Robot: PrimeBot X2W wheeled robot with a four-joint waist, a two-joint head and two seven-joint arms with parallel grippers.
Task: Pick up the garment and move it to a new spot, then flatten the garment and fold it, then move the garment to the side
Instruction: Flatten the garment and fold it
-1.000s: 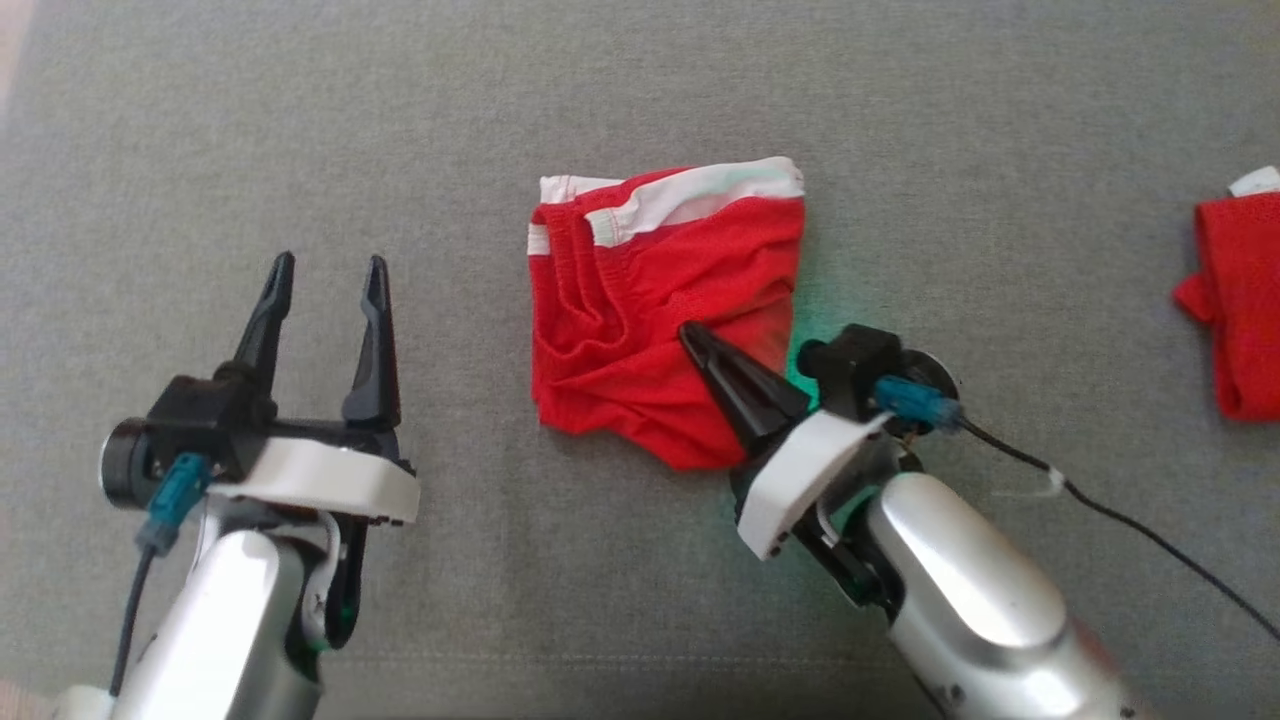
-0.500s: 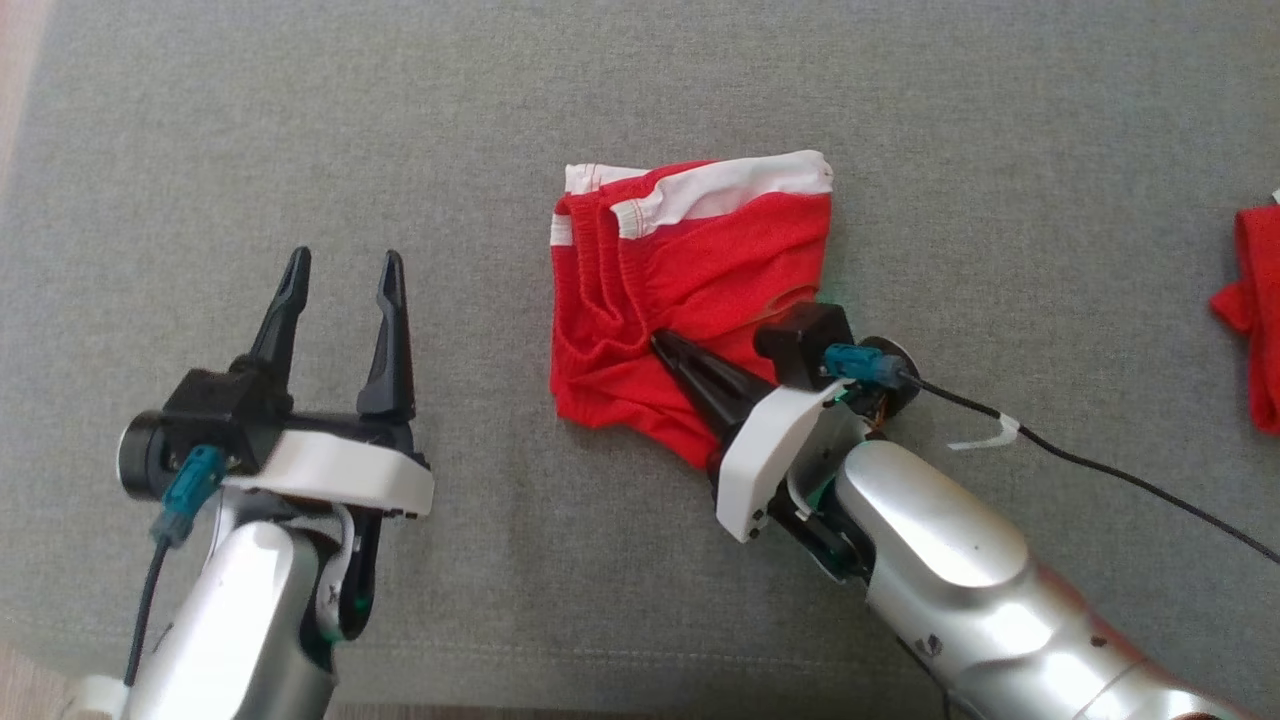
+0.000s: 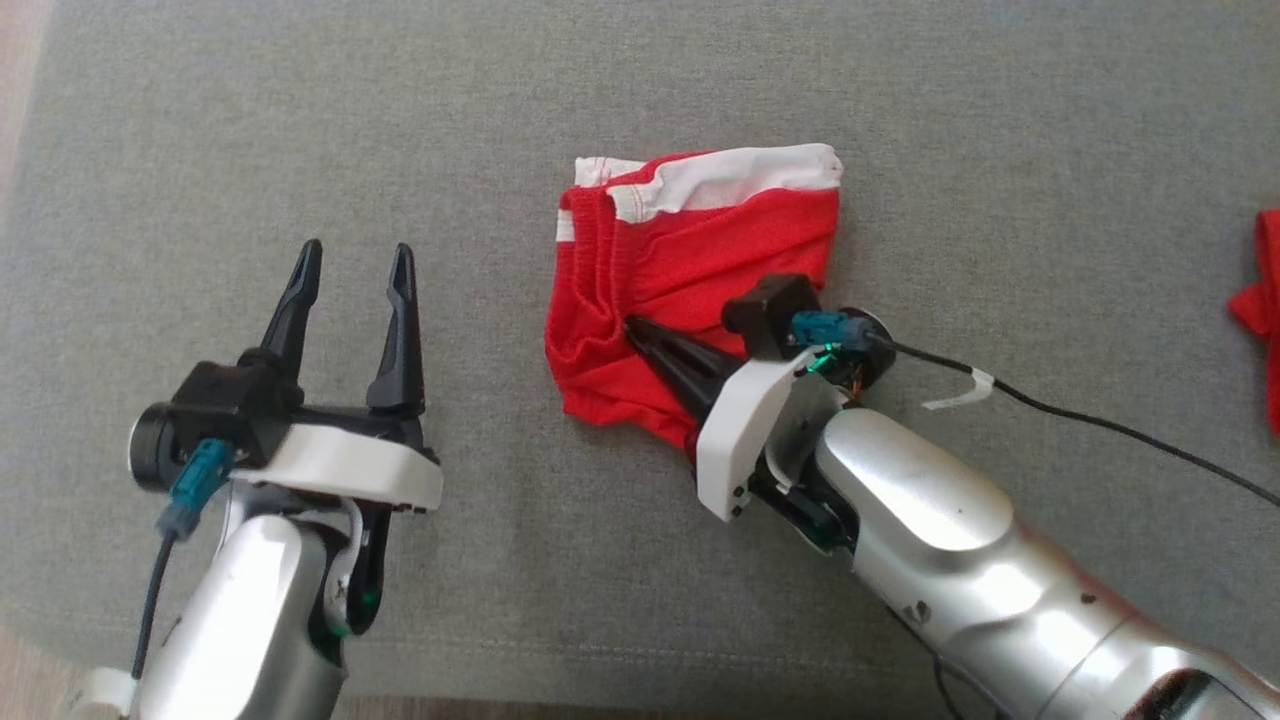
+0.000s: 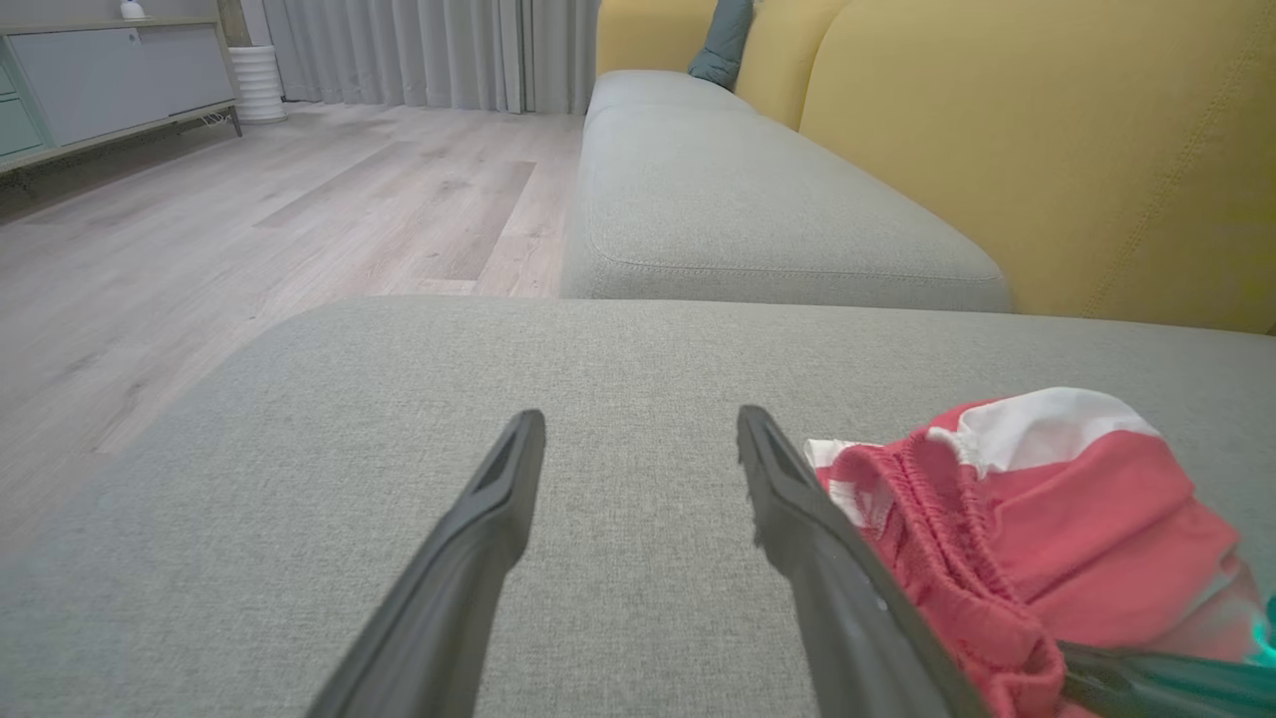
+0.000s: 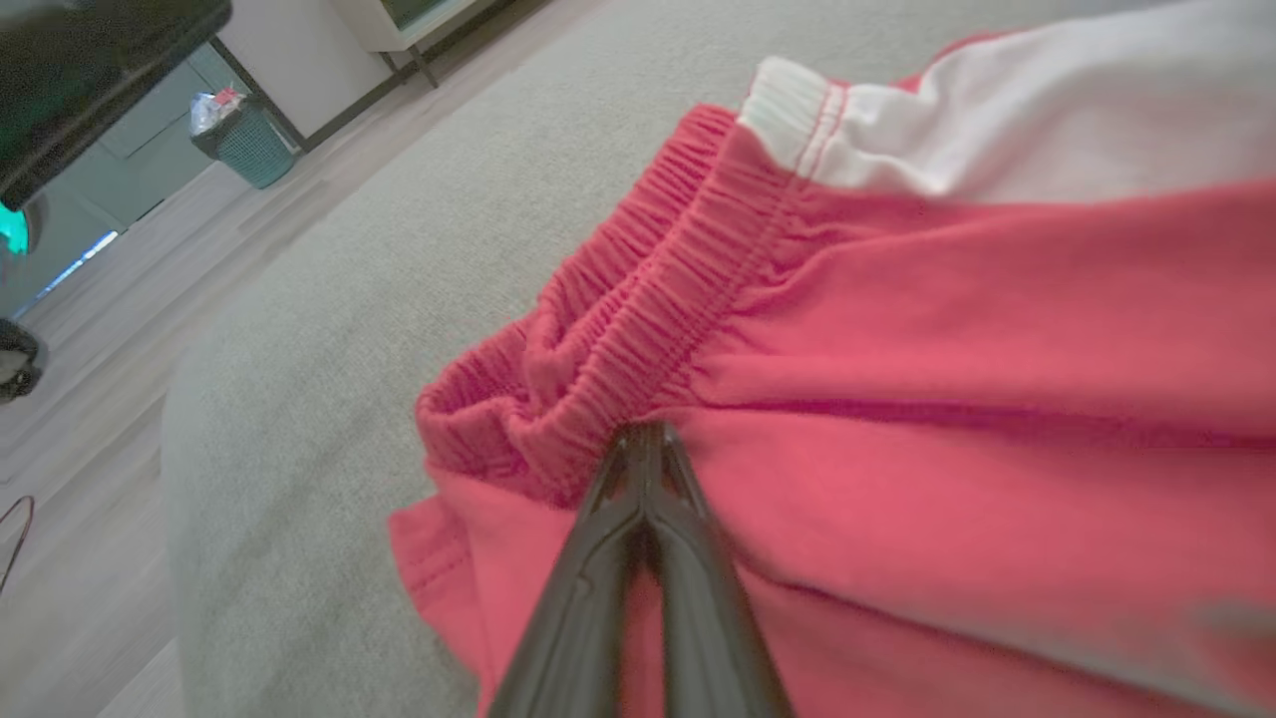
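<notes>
The garment, red shorts with a white stripe and an elastic waistband, lies folded on the grey cushion. My right gripper is shut, its joined tips resting on top of the red cloth just behind the bunched waistband. The right wrist view shows the same contact, the right gripper against the garment; I see no cloth pinched between the fingers. My left gripper stands open over bare cushion to the left of the garment. In the left wrist view the left gripper is empty, with the garment at its right.
Another red cloth lies at the far right edge. A black cable trails from my right wrist over the cushion. The yellow backrest rises behind the seat, and wooden floor lies beyond the cushion's left edge.
My shut right gripper has slid leftward across the garment toward the waistband, bunching its left side. The head camera has shifted. The left gripper stays open.
</notes>
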